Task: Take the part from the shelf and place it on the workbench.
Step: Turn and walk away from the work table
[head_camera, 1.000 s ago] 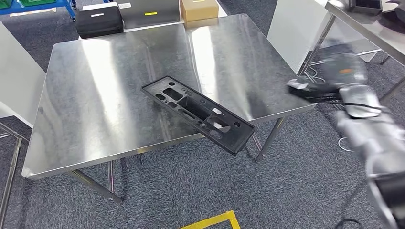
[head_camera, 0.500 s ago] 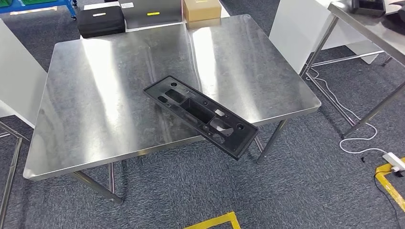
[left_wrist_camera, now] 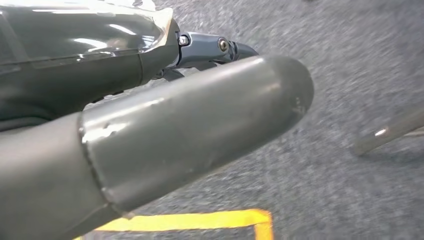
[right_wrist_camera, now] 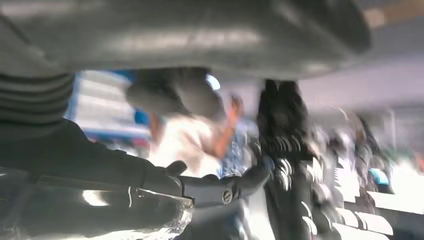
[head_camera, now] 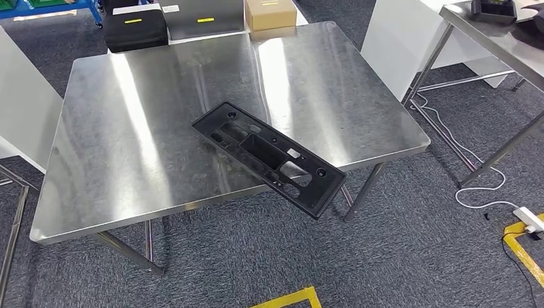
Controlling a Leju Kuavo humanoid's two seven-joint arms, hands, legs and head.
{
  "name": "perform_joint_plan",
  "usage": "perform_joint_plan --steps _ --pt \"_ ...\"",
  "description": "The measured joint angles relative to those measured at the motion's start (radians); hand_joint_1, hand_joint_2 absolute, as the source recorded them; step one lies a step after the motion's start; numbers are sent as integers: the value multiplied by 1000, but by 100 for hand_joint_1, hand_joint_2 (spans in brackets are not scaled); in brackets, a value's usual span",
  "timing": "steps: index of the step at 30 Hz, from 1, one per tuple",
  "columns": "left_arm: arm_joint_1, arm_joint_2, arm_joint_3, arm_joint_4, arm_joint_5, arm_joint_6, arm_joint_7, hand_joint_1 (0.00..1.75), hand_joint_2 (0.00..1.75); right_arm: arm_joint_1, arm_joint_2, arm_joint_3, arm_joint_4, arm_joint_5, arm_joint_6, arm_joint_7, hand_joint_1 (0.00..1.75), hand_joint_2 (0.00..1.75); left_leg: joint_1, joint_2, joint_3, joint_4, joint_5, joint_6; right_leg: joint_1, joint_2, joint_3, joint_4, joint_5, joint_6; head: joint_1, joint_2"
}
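Note:
The black plastic part [head_camera: 269,154], long and flat with several cut-outs, lies slantwise on the steel workbench [head_camera: 128,128]. Its near end sticks out past the bench's front edge. No hand touches it. In the left wrist view my left hand [left_wrist_camera: 175,125] hangs over grey carpet, its thick thumb and a dark finger stretched out with nothing in them. The right wrist view is blurred. There my right hand [right_wrist_camera: 100,170] has its thumb and fingers apart and holds nothing.
A black case [head_camera: 135,29], a grey box [head_camera: 202,19] and a cardboard box [head_camera: 269,13] stand behind the bench. A second steel table [head_camera: 494,38] is at the right, with a white cable and power strip [head_camera: 529,218] on the carpet. A blurred person [right_wrist_camera: 185,130] stands beyond my right hand.
My right arm, at the right of the head view one second ago, has drawn back out of it. The part lies where it was.

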Motion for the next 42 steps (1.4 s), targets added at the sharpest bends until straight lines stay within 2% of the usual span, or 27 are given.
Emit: perform_joint_plan --steps 3,8,12,20,26,32,42 --pt "0 4 -12 0 -29 -38 24 0 0 -4 78 -55 138 -42 22 -24 0 0 1 7 4 0 -3 -4 1 8 1 0 -1 -1 -1 0" --pt "-1 31 -33 0 -74 -97 67 0 0 -11 192 -127 370 -61 152 9 0 0 1 10 10 -1 -5 -6 1 10 5 0 -3 -4 0 0" --pt "-1 51 -52 0 -95 -107 78 0 0 -21 241 -142 447 -60 186 28 0 0 1 11 13 -1 -6 -8 1 10 2 0 -5 -7 0 0" --pt "-1 72 -75 0 -124 -109 87 0 0 -36 277 -162 499 -75 304 41 0 0 0 11 14 -1 -7 -8 0 10 2 0 -5 -8 0 0" --pt "-1 83 -83 0 -128 -109 83 0 0 -43 286 -178 509 -93 339 25 0 0 0 11 14 -1 -7 -7 -1 10 2 0 -5 -8 0 0" --pt "-3 92 -85 0 -129 -104 83 0 0 -43 293 -178 513 -52 367 54 0 0 0 11 14 -1 -7 -7 -2 10 2 0 -5 -8 0 0" --pt "-2 96 -86 0 -139 -97 85 0 0 -42 292 -162 514 -33 390 44 0 0 0 11 14 -1 -7 -8 -2 10 2 0 -5 -8 0 0"
